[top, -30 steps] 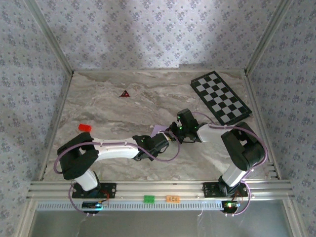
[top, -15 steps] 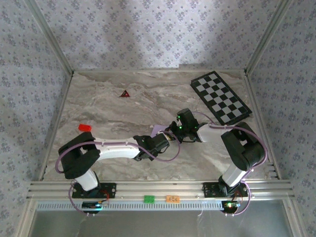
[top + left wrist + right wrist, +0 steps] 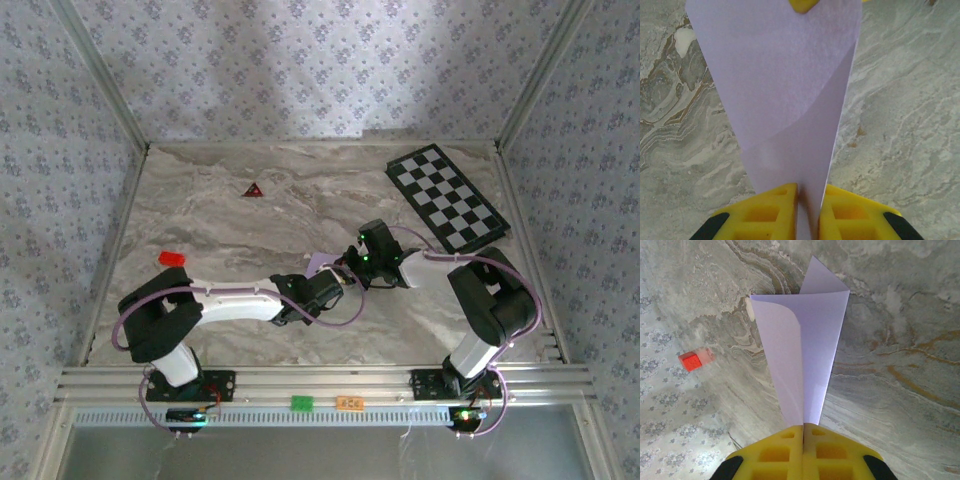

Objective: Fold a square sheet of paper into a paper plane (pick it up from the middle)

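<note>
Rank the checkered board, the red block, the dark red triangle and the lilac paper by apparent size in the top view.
Largest: checkered board, clearly.
Next: red block and lilac paper look alike. The paper is partly covered, so I leave them unranked.
Smallest: dark red triangle.

A lab robot cell, shown by its aluminium frame, wallpaper-print walls and marble-print tabletop

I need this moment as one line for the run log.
phase: folding | left gripper: closing on lilac paper | right gripper: shut on lilac paper | paper: folded, pinched at one end
</note>
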Robot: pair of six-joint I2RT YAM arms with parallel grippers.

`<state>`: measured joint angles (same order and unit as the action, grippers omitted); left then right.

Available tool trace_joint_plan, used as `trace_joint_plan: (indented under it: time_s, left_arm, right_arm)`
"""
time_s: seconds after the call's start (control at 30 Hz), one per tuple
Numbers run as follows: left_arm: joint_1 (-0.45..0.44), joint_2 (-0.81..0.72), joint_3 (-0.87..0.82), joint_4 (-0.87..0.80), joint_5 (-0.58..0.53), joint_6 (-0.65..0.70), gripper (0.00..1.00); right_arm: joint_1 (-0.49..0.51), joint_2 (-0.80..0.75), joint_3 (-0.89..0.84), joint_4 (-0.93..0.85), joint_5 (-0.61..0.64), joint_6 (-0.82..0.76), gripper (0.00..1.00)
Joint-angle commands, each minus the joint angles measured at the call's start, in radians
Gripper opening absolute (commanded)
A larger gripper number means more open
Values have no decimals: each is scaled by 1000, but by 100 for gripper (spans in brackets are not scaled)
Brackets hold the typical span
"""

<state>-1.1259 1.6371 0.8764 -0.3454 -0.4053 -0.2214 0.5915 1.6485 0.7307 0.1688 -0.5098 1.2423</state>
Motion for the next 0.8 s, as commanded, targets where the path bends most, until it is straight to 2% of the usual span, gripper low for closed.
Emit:
trace_joint_plan:
  time_s: [0.0,0.13,0.3,0.6,0.77]
  left_arm:
    - [-6,-30,1,5,-6,-13,18]
    - [-5,-31,-2,5,-4,-20,18]
    - [-6,-23,-5,0,-6,-22,13]
    - [-5,-14,-1,-10,-20,-22,14]
    - [-5,-4,4,-11,-18,-25,11]
  right_arm:
    - [-5,-1,-16,-6,-5,8,2]
    - [-5,0,-16,-6,-3,11,2]
    - [-4,-4,-17,-7,-2,10,2]
    - [-6,-9,-16,-9,-5,8,3]
    - [-5,-11,-14,-6,-4,9,3]
